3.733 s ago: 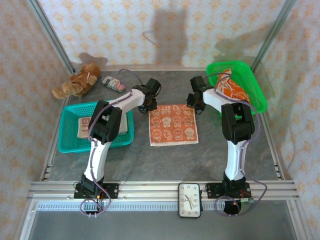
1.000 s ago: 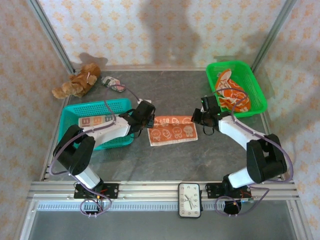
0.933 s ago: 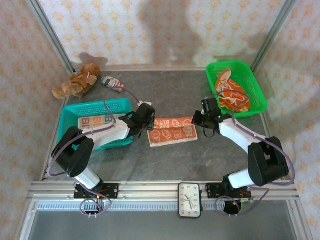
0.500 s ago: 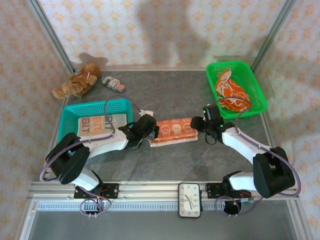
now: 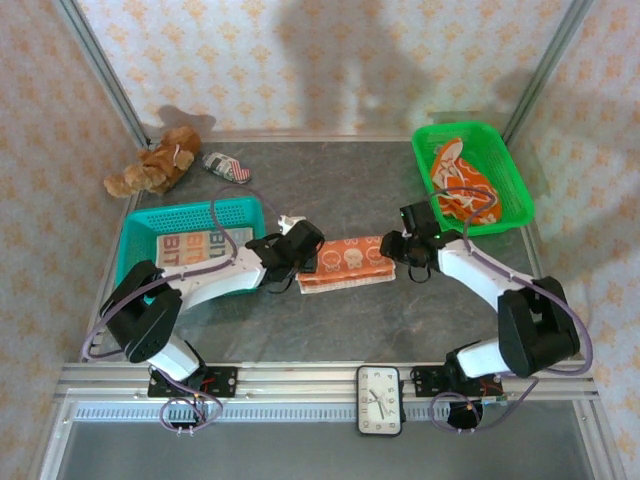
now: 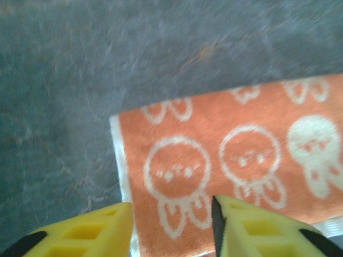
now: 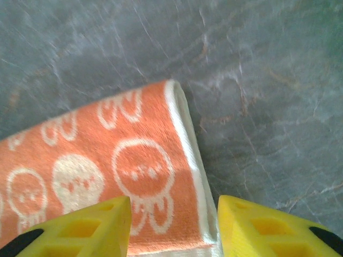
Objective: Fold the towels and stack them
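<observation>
The grey table (image 5: 350, 330) carried everything. The two arms reached in from the near edge, and each covered part of what lay under it. The left arm crossed the near right corner of the teal basket (image 5: 140, 225), and the right arm's cable looped over the near rim of the green basket (image 5: 505, 160).

In the teal basket lay a cream towel (image 5: 195, 245), folded flat, its lettering partly cut off by the arm. The green basket held a crumpled orange-and-cream heap (image 5: 462, 185); how many towels made it up could not be told.

Between the baskets, the orange bunny towel (image 5: 348, 258) lay on the table folded into a narrow band, its ends hidden from above. The left gripper (image 6: 171, 225) stood over its left end and the right gripper (image 7: 174, 225) over its right. Each had its yellow fingers parted, clamping nothing. Cloth showed in the gap, and the fingertips ran off the lower edge of both wrist views.

A teddy bear (image 5: 150, 166) and a striped shoe (image 5: 227, 166) lay at the far left, and a clock (image 5: 380, 400) sat on the near rail.
</observation>
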You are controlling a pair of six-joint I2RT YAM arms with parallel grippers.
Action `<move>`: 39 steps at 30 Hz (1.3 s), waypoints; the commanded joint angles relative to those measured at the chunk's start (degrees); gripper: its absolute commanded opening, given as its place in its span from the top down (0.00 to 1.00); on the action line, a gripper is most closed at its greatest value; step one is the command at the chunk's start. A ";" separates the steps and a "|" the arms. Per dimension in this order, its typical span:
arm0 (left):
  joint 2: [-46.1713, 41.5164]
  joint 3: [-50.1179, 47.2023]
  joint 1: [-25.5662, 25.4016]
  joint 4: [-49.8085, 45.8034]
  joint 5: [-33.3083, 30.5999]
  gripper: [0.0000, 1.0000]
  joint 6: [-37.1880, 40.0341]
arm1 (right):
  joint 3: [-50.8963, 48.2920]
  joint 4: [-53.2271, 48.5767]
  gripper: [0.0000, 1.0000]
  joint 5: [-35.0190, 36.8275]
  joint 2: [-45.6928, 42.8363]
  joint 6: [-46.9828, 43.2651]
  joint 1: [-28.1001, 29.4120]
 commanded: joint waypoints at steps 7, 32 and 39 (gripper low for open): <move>4.46 0.91 1.71 -6.09 3.72 0.67 -7.54 | 2.93 -3.82 0.57 -3.09 5.38 -0.31 0.34; 1.68 -0.27 1.85 -5.33 6.29 1.00 -9.93 | 4.15 -7.27 0.99 0.53 4.04 -0.75 0.83; -1.82 0.81 1.37 -7.88 6.57 1.00 -10.90 | 5.33 -9.25 1.00 1.20 2.15 -1.28 0.76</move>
